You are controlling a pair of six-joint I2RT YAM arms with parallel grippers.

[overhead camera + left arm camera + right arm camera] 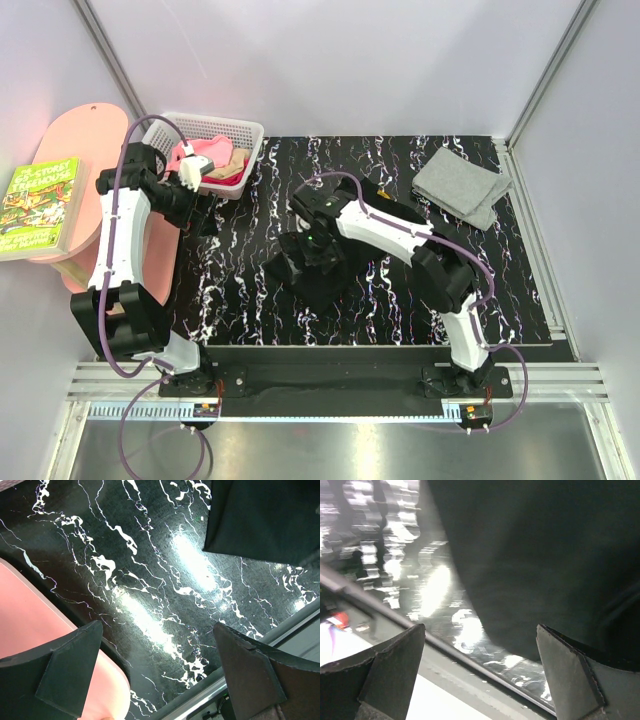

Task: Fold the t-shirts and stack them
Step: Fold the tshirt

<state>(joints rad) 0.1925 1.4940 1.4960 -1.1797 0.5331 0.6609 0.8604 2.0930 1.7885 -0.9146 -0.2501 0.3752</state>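
Note:
A black t-shirt lies crumpled on the middle of the marbled mat; a small yellow-orange patch of print shows at its far edge. It also shows in the left wrist view and in the right wrist view. A folded light grey t-shirt lies at the back right. Pink, tan and red shirts sit in a white basket. My right gripper is open and empty, hovering over the black shirt's near-left edge. My left gripper is open and empty above bare mat, left of the black shirt.
A pink oval board lies left of the mat with a green book on it. The mat's near edge and a metal rail run along the front. Walls close in the back and sides.

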